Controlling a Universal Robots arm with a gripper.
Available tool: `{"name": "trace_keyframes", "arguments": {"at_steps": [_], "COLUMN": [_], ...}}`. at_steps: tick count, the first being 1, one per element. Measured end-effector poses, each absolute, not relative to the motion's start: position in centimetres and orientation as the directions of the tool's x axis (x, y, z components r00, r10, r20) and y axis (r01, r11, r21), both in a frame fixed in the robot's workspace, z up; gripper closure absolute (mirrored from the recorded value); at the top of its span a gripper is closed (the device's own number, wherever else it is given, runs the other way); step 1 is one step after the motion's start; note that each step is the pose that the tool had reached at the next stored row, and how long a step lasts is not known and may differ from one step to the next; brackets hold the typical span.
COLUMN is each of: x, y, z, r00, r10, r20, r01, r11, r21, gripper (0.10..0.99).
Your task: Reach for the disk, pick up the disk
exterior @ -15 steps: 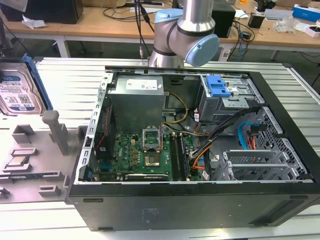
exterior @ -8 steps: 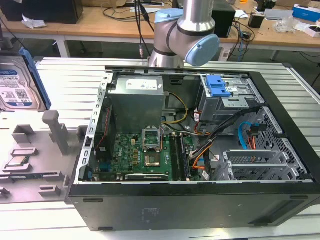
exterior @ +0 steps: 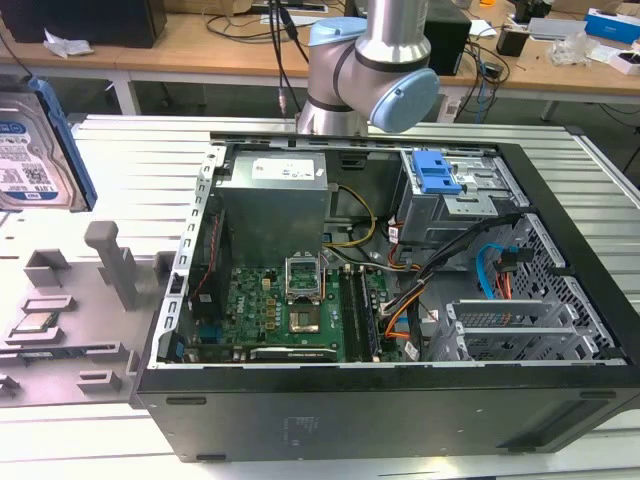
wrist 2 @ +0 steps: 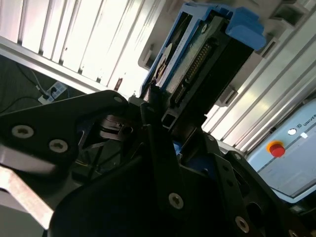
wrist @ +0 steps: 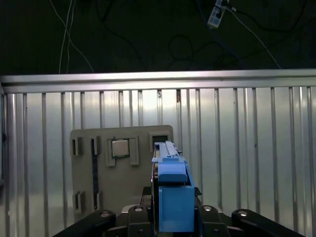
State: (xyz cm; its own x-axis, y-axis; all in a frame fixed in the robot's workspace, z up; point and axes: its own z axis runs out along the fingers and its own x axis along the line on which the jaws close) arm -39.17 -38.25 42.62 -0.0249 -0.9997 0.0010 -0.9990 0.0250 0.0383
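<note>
The disk [exterior: 28,140] is a silver hard drive with a white-and-blue label in a blue bracket. It stands upright in the air at the exterior view's far left, above the grey fixture plate [exterior: 60,330]. In the first wrist view the disk [wrist: 171,192] is edge-on, its blue bracket clamped between the black fingers [wrist: 140,213] of my gripper [wrist: 173,217]. In the second wrist view my gripper [wrist 2: 165,123] is shut on the disk [wrist 2: 197,59], whose connector edge faces the camera.
An open computer case [exterior: 560,400] takes up the middle and the exterior view's right, with a blue latch piece [exterior: 437,172] inside. The fixture plate [wrist: 89,182] carries a square CPU chip [wrist: 120,147] and upright posts [exterior: 115,262]. A control box with a red stop button [wrist 2: 275,148] lies nearby.
</note>
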Motion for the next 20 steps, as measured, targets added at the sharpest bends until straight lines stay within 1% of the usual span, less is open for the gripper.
{"name": "trace_keyframes", "arguments": {"at_steps": [5, 8, 20], "x": [-39.2, -39.2, -39.2], "y": [-38.2, -38.2, -38.2], "z": [43.7, 45.3, 48.3], "r00": [-0.025, -0.025, -0.025], "r10": [-1.000, -1.000, -1.000], "r20": [0.001, 0.001, 0.001], "r01": [-0.999, -0.999, -0.999], "r11": [0.025, 0.025, 0.025], "r21": [0.038, 0.038, 0.038], "gripper": [0.722, 0.722, 0.722]}}
